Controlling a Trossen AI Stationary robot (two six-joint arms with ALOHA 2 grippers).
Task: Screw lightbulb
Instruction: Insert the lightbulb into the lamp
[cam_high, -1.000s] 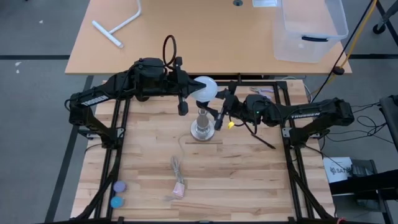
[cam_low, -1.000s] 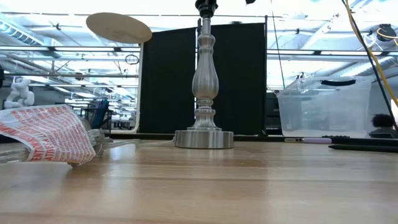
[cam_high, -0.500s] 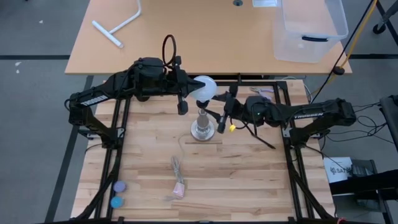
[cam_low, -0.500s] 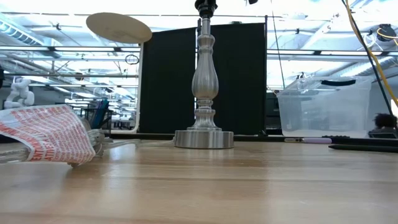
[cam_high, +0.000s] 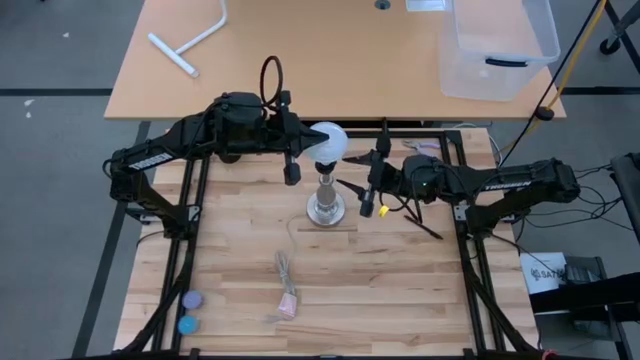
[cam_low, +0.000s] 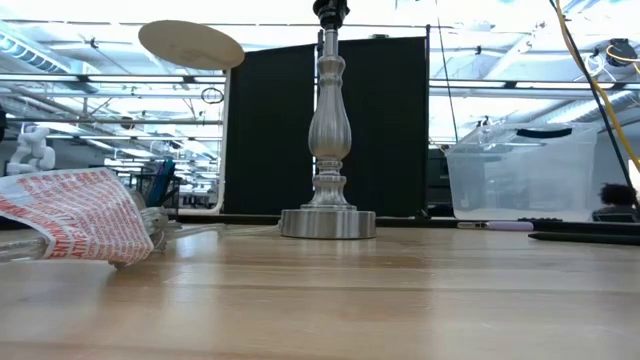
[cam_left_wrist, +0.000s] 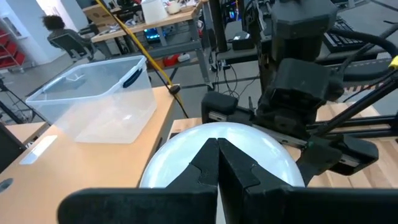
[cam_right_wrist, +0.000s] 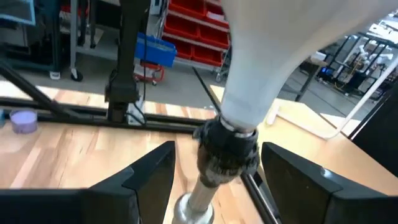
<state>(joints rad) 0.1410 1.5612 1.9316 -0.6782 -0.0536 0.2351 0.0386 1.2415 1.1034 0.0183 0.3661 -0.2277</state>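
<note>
White lightbulb (cam_high: 329, 142) sits atop lamp post (cam_high: 326, 195) socket, left hand (cam_high: 292, 150) clenched around globe. Right hand (cam_high: 369, 188) spread open beside post. Threading step; next: twist bulb, brace post.

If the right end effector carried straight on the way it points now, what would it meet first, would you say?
Most likely the lamp post's black socket, just under the lightbulb. It sits centred between the open right end effector fingers, straight ahead; how far off is unclear.
</note>
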